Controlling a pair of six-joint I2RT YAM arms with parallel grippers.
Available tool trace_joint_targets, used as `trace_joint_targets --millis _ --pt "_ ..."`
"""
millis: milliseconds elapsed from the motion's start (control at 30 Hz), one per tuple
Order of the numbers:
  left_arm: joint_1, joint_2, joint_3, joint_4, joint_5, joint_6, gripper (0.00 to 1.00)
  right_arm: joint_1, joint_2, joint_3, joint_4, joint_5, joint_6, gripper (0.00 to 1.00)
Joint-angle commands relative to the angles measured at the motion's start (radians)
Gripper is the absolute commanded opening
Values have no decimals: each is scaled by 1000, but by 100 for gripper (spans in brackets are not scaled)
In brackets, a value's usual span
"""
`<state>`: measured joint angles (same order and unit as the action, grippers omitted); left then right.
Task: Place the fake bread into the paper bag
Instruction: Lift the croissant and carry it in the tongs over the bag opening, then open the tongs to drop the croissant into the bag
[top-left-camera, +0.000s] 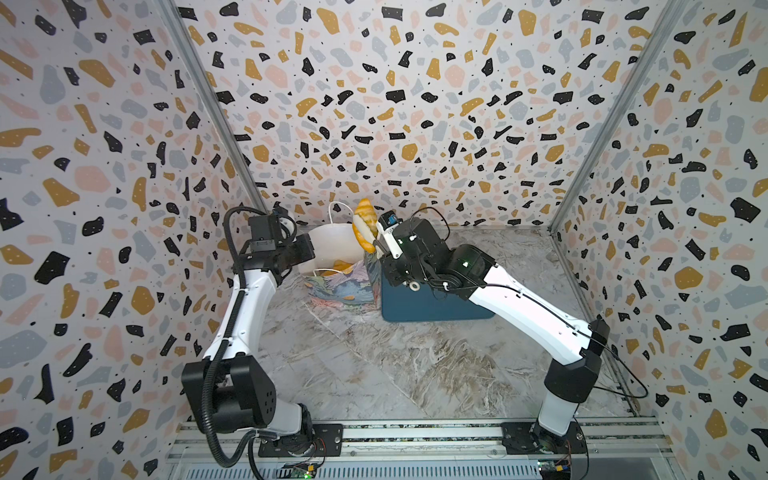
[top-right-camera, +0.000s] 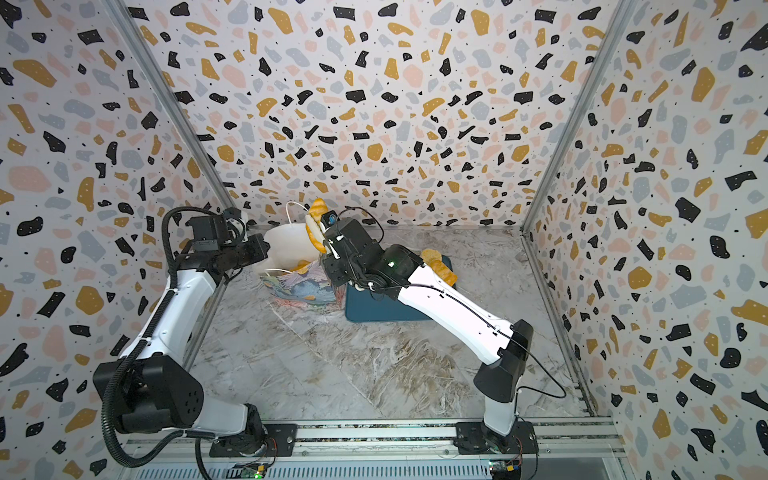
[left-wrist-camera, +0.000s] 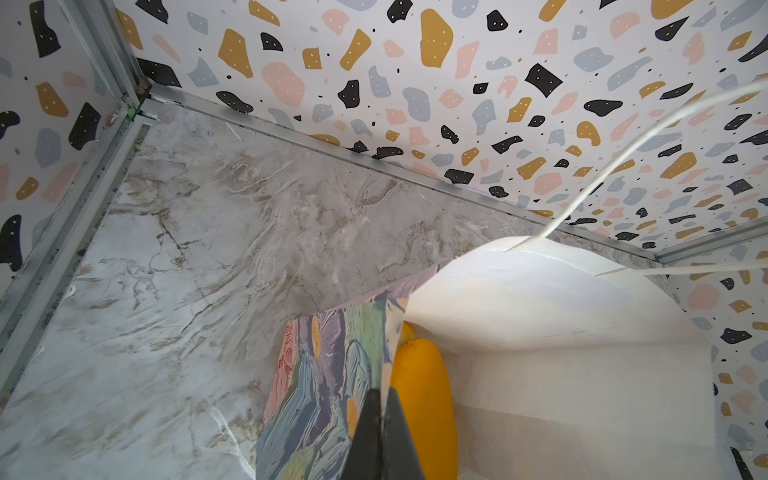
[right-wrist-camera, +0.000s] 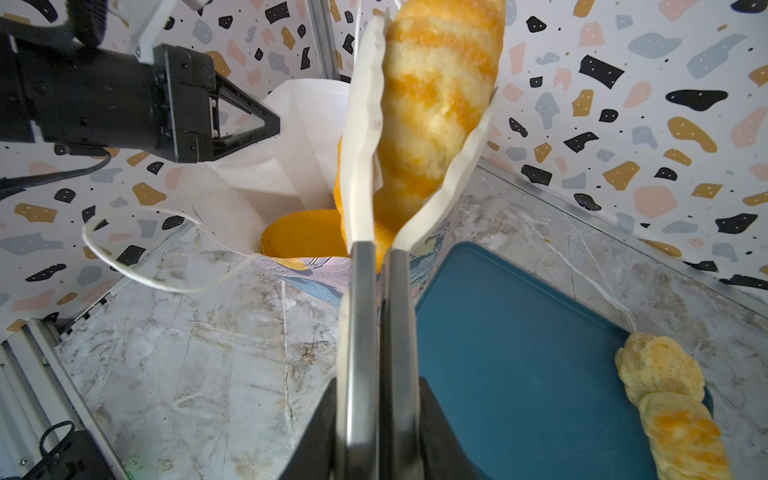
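The paper bag (top-left-camera: 332, 286) (top-right-camera: 299, 291) stands open at the back, flowered outside and white inside (right-wrist-camera: 291, 124). My left gripper (top-left-camera: 309, 249) (left-wrist-camera: 381, 399) is shut on its side rim (left-wrist-camera: 324, 374). My right gripper (top-left-camera: 384, 253) (right-wrist-camera: 376, 386) is shut on the metal handles of white tongs (right-wrist-camera: 365, 291). The tongs pinch a striped oblong fake bread (right-wrist-camera: 436, 91) (top-left-camera: 365, 224) (top-right-camera: 316, 220), held upright over the bag's mouth. More orange bread (right-wrist-camera: 303, 235) (left-wrist-camera: 424, 399) lies inside the bag.
A dark-blue tray (top-left-camera: 415, 307) (right-wrist-camera: 519, 353) lies right of the bag, partly under my right arm. Two breads (right-wrist-camera: 658, 365) (right-wrist-camera: 681, 436) (top-right-camera: 440, 266) rest at its far right edge. The bag's cord handle (right-wrist-camera: 137, 274) loops outward. The back wall is close behind.
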<state>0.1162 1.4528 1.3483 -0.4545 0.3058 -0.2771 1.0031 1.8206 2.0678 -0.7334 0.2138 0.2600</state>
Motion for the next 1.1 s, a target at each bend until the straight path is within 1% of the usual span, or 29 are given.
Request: trace_joint_targets --millis 0,200,567,667,933,1067 --pt "-4 -27 -10 23 13 -4 0 9 0 77 22 3 -26 25" --pt "-4 -28 -11 23 14 -5 0 17 54 124 38 -21 -35 25" --pt "-5 -30 -10 23 11 -2 0 21 130 161 84 -56 -46 26" --pt "-4 -31 -11 23 11 -2 0 25 147 160 98 -61 -44 34" --pt "-4 -29 -11 22 13 -2 0 33 176 161 113 -59 -42 49" --pt "-4 -30 -10 23 12 -2 0 35 168 160 111 -55 -41 52"
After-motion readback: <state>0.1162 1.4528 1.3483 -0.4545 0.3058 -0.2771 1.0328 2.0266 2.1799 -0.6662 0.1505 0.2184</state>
